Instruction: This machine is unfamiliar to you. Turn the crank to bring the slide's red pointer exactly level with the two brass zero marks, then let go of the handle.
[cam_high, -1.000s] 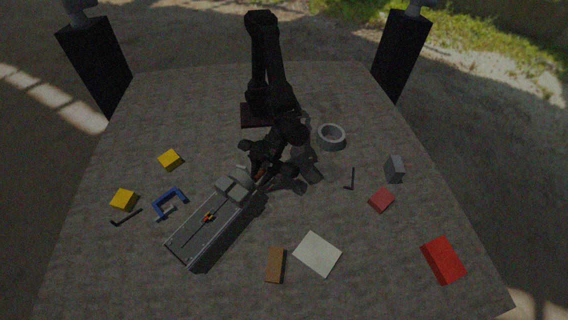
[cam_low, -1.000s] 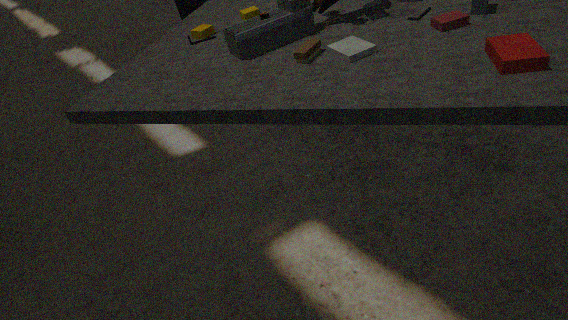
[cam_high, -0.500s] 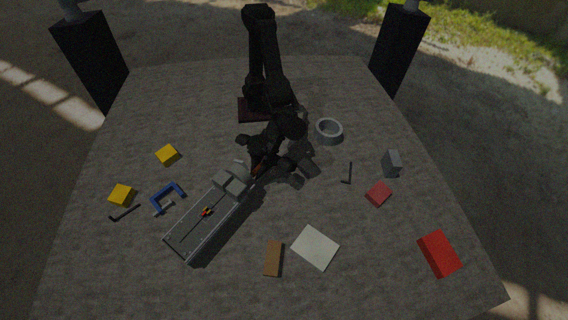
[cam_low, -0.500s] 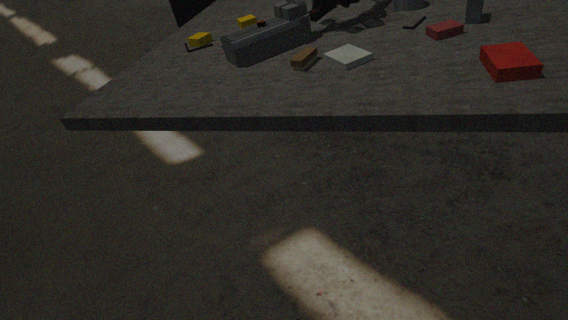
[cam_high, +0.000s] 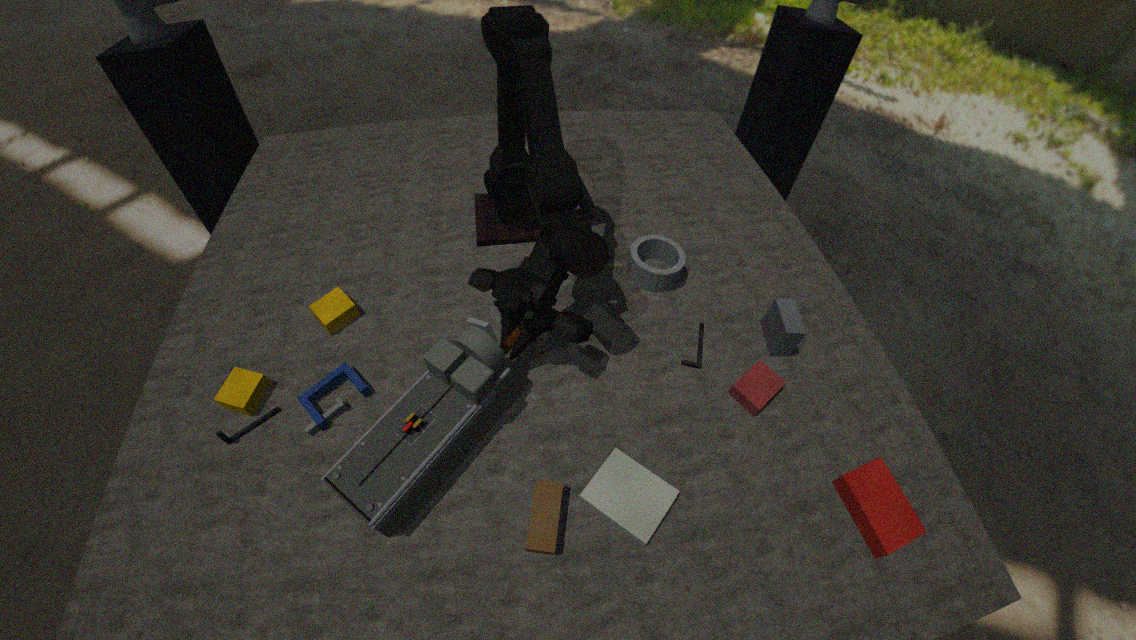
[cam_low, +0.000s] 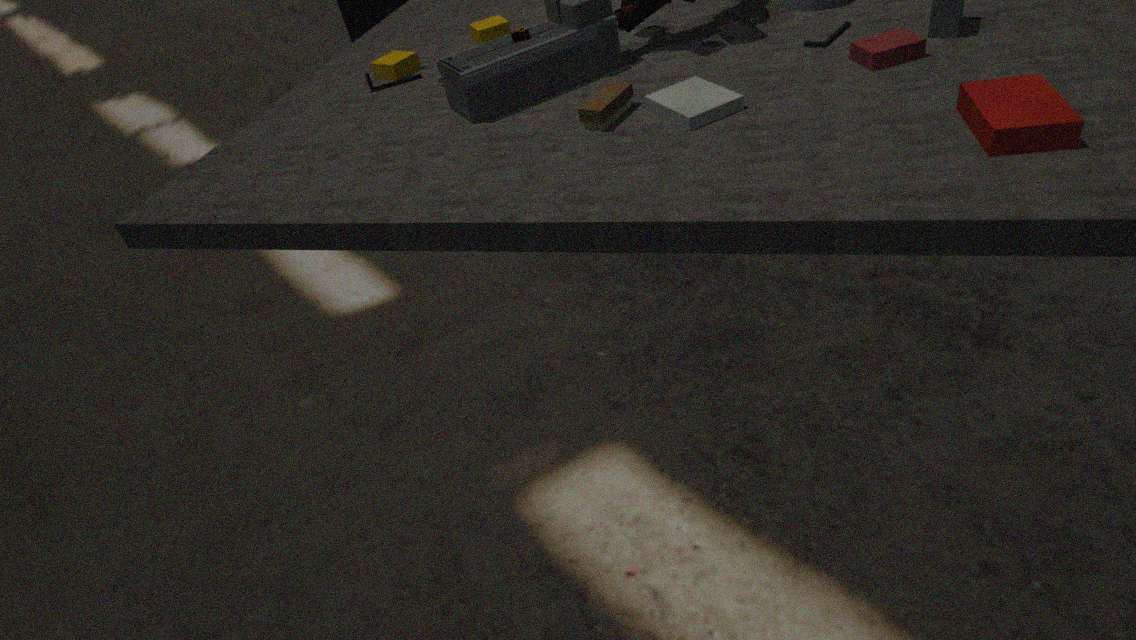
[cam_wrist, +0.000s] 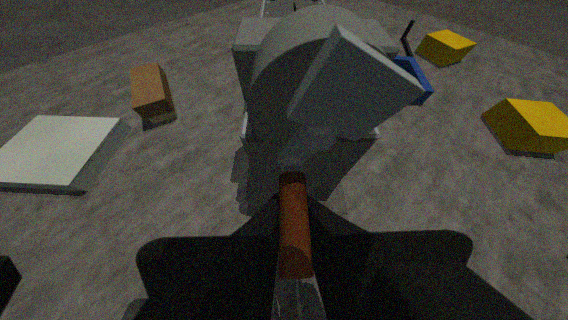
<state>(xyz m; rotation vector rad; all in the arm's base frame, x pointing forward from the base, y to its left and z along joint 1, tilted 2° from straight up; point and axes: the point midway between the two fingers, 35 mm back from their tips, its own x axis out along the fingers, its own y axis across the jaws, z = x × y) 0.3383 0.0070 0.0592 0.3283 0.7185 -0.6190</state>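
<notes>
The machine, a long grey box (cam_high: 381, 457) (cam_low: 532, 75), lies diagonally left of centre. Its slide's small red pointer (cam_high: 407, 426) is beside the yellowish brass marks (cam_high: 417, 423) and looks slightly off them, toward the box's far end from the crank; the exact offset is too small to tell. The grey crank arm (cam_wrist: 360, 85) is tilted in the wrist view. Its orange-brown handle (cam_wrist: 294, 210) (cam_high: 513, 337) points toward my gripper (cam_wrist: 289, 198). The gripper is shut on the handle, one dark finger on each side. The pointer is hidden in the wrist view.
A blue bracket (cam_high: 325, 385) and two yellow blocks (cam_high: 333, 308) (cam_high: 242, 389) are left of the machine. An orange-brown block (cam_high: 546, 515) and a pale slab (cam_high: 630, 494) are to its right. A grey ring (cam_high: 658, 278), a black L-shaped rod (cam_high: 700, 345) and red blocks (cam_high: 757, 387) (cam_high: 880, 506) lie farther right.
</notes>
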